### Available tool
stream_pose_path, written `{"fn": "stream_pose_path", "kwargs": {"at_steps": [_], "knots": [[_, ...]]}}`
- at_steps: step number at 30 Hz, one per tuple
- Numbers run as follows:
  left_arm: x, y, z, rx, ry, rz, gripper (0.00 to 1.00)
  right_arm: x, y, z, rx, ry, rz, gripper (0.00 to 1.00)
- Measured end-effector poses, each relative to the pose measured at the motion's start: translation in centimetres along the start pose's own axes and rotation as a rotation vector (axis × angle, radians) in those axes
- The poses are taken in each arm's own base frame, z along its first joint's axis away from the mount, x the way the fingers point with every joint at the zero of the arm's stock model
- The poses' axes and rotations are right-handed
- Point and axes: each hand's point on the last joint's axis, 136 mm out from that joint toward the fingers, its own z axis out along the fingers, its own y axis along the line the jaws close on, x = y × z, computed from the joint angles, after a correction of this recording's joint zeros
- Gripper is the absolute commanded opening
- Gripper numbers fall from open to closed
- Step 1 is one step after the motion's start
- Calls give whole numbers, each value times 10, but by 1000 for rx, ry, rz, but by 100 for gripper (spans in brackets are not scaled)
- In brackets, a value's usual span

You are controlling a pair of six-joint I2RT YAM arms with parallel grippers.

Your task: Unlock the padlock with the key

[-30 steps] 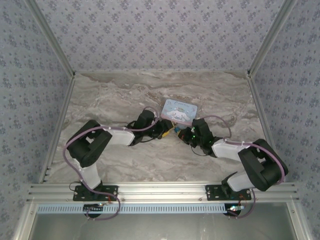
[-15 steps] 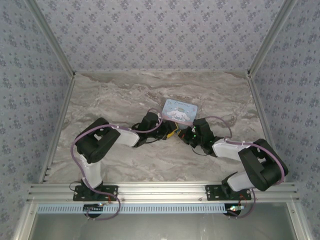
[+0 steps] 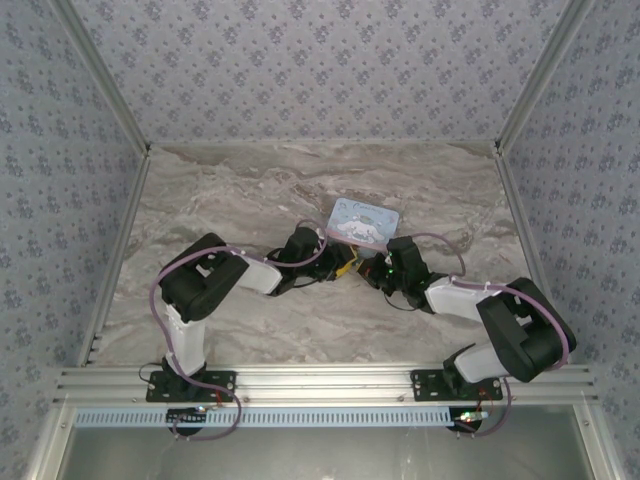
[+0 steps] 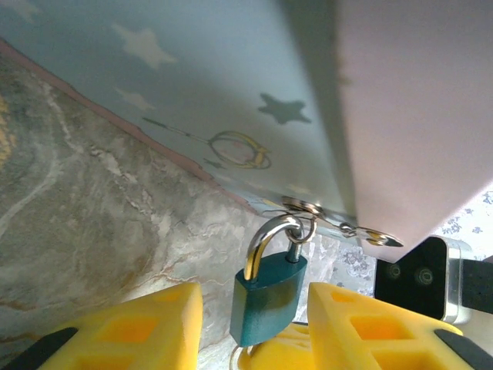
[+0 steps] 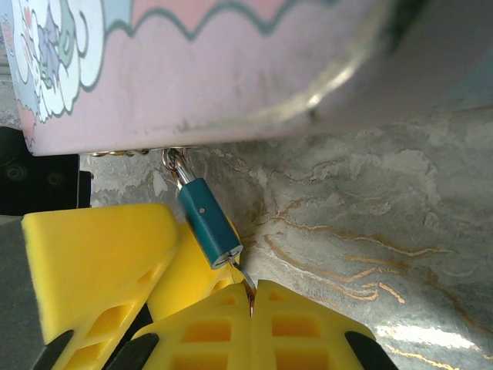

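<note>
Item, padlock (image 4: 267, 297): hangs off the tin (image 4: 231, 69), between the parted jaws of your left gripper (image 4: 253, 312), not clamped; shackle closed; item, key (image 5: 241, 275): pinched in your right gripper (image 5: 250, 308), tips shut, blade at the lock's base; outstanding, likely: turning, shackle release.

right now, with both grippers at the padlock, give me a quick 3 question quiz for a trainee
1. True or false: the padlock is hooked through the clasp of the tin.
2. What does the right gripper pinch? A) the tin's lid B) the key at the padlock's base C) nothing
3. Fill in: the padlock sits ____ the left gripper's yellow fingers.
Key: 1 true; 2 B; 3 between.
</note>
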Motion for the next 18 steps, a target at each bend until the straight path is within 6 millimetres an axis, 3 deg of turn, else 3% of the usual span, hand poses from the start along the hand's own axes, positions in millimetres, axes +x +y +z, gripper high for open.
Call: {"fn": "stream_pose_path", "kwargs": {"at_steps": [14, 18], "knots": [[3, -2, 12, 29, 8, -31, 37, 0, -2, 0, 11, 1, 10, 0], [1, -4, 14, 44, 7, -38, 32, -2, -2, 0, 11, -2, 15, 0]]}}
